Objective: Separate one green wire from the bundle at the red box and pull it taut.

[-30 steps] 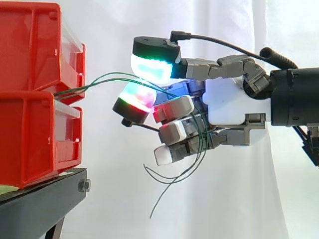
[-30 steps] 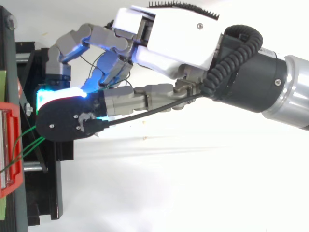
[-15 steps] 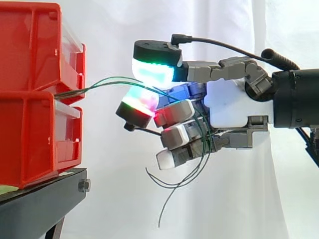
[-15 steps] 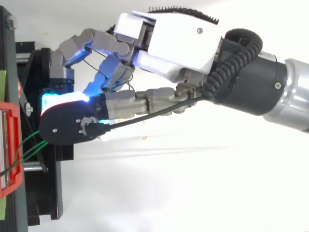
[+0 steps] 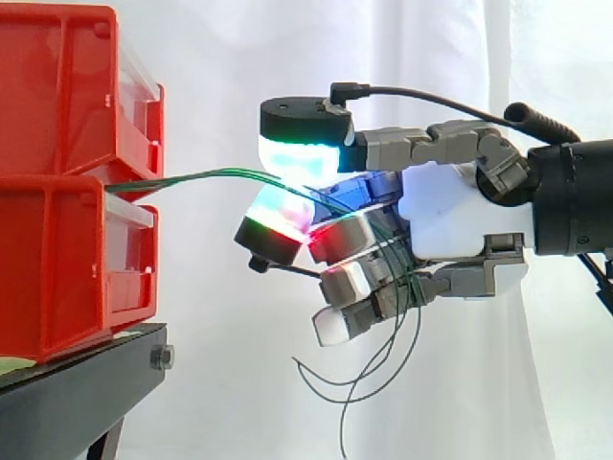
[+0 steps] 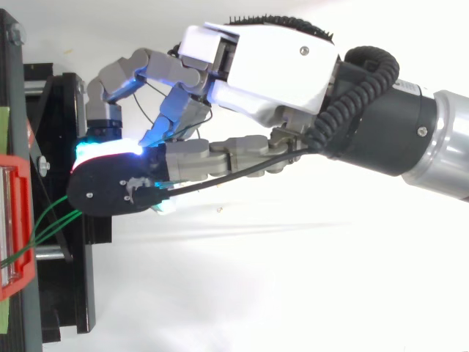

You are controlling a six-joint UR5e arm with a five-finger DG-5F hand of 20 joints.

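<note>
1. Although a pale green patch (image 5: 13, 365) shows under the lower red bin (image 5: 57, 273), it is too small to tell whether it bears any writing.
2. The lower red bin stands on a black stand (image 5: 81, 388), which has a bolt head (image 5: 161, 357) at its corner. An upper red bin (image 5: 57, 86) is stacked on the lower one, and both have clear fronts facing the hand.
3. A white curtain (image 5: 230, 57) hangs behind everything in the side view. In the top view the stand rests on a plain white surface (image 6: 256, 293).
4. The green wires (image 5: 201, 175) come out at the seam where the two bins meet. They run close together in a shallow arch across the open gap to the hand (image 5: 450, 220), well clear of the stand.
5. The hand is closed on the wires. They pass between an upper pad (image 5: 302, 153) glowing cyan and white and a lower pad (image 5: 278, 213) glowing red and green, which sit close together. They then thread through the curled fingers behind the pads.
6. The loose ends of the wires hang in curls below the hand, in front of the curtain.
7. From above, the wires fan slightly as they leave the bin and slant up to the dark back of the upper pad.
8. The arm (image 6: 410, 125) enters from the right in both views, and the hand sits level with the seam between the bins.
</note>
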